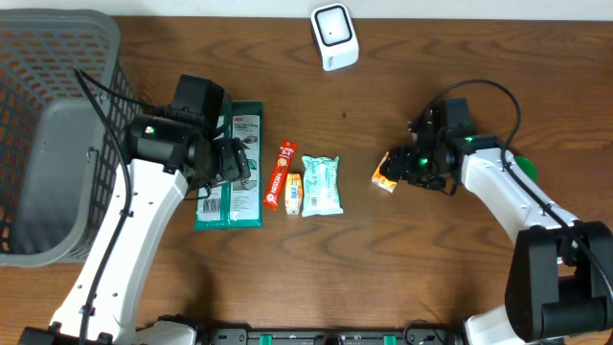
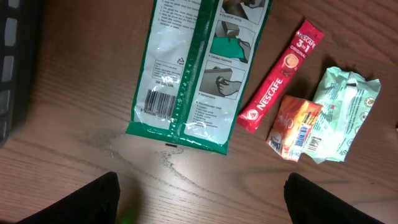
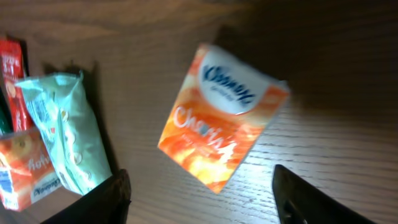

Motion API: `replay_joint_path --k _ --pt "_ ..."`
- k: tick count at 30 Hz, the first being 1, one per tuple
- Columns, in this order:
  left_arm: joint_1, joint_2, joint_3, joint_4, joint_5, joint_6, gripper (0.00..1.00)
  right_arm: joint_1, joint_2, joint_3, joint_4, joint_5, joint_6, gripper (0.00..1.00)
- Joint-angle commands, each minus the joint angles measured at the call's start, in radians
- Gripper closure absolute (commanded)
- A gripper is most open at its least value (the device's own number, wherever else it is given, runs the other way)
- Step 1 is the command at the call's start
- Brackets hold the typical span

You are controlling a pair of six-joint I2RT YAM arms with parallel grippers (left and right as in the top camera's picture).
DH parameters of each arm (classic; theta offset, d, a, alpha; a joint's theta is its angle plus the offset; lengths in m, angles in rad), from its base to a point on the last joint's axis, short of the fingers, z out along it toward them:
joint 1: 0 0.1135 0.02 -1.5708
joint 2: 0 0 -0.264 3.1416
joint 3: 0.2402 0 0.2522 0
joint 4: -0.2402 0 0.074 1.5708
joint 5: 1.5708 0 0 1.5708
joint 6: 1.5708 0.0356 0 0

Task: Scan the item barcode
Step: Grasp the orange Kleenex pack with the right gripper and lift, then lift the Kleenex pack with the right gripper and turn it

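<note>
even indoor light in 2 views, right wrist view dim (orange packet (image 3: 221, 118) blurry, shadow above)

Dark brown wood-grain table (image 1: 402, 278).

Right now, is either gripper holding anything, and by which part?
Nothing is held. The right gripper stands open over the loose orange packet; the left gripper is open and empty.

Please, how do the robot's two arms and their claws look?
The left arm and the right arm have white links, black joint housings, and thin black cables looping beside them. A small green light glows near each wrist. The left claw and right claw have plain black fingers.
</note>
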Motion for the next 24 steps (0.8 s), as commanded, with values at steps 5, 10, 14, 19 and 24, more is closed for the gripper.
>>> replay_joint_path --k 5,10,14,19,24 --pt "-0.003 -0.005 0.007 -0.003 -0.009 0.003 0.15 -0.034 -0.01 -0.043 0.055 0.035 0.206 0.6" --pt "-0.003 -0.005 0.007 -0.003 -0.009 0.003 0.15 -0.034 -0.01 -0.145 0.201 0.034 0.297 0.62" --pt "-0.003 -0.005 0.007 -0.003 -0.009 0.003 0.15 -0.034 -0.01 -0.214 0.306 0.035 0.327 0.7" --pt "-0.003 -0.005 0.007 -0.003 -0.009 0.002 0.15 -0.033 -0.01 -0.258 0.392 0.035 0.326 0.76" --pt "-0.003 -0.005 0.007 -0.003 -0.009 0.003 0.15 -0.023 -0.01 -0.292 0.446 0.04 0.327 0.78"
